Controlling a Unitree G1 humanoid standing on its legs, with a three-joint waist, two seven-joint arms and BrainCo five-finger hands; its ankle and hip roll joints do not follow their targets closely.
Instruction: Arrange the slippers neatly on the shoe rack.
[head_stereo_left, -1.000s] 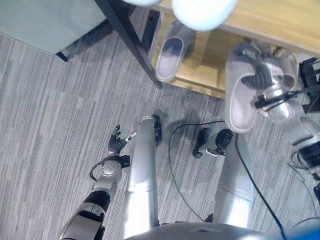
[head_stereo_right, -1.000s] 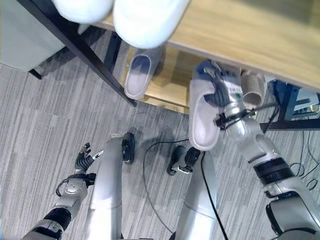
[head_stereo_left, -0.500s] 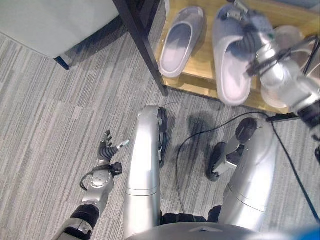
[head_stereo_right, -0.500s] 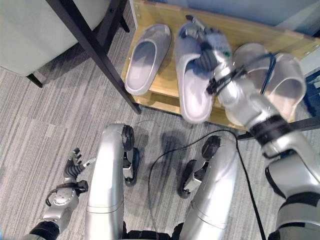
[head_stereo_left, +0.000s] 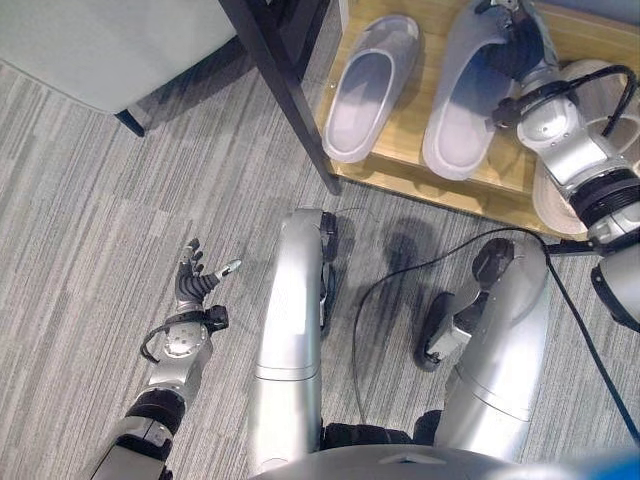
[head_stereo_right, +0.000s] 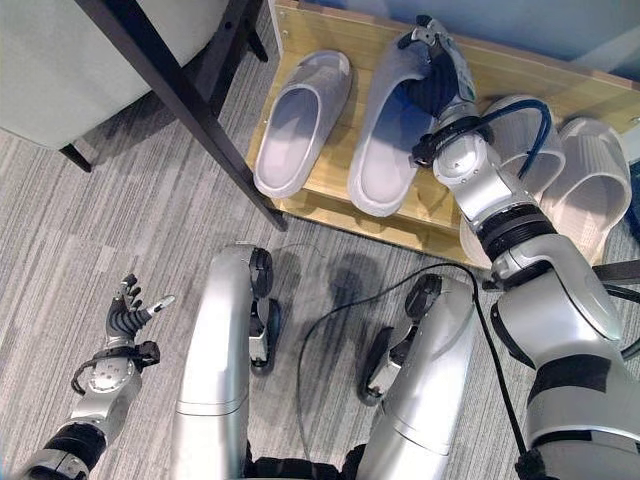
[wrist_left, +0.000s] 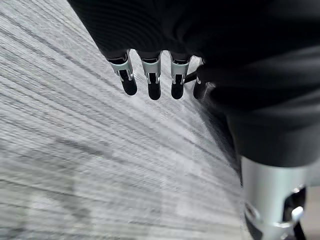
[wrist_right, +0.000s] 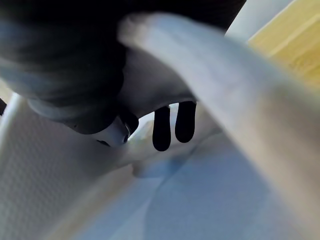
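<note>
A low wooden shoe rack (head_stereo_right: 335, 208) stands ahead. One grey slipper (head_stereo_right: 300, 120) lies at the left of its shelf, toe pointing away. A second grey slipper (head_stereo_right: 385, 135) lies right beside it on the shelf, nearly parallel. My right hand (head_stereo_right: 442, 88) reaches into that slipper's toe strap, with its thumb under the strap and its fingers shut over the top of it. My left hand (head_stereo_left: 195, 288) hangs open over the carpet at the lower left, its fingers (wrist_left: 150, 80) straight and holding nothing.
Two beige slippers (head_stereo_right: 592, 190) lie at the right of the shelf, close to my right forearm. A black table leg (head_stereo_right: 180, 100) slants down just left of the rack. A pale grey block (head_stereo_left: 100, 40) stands at the upper left on striped grey carpet (head_stereo_left: 110, 200).
My right hand has carried the grey slipper forward and set it down on the shelf beside the other grey one. The view has tipped toward the rack. The left hand stays open.
</note>
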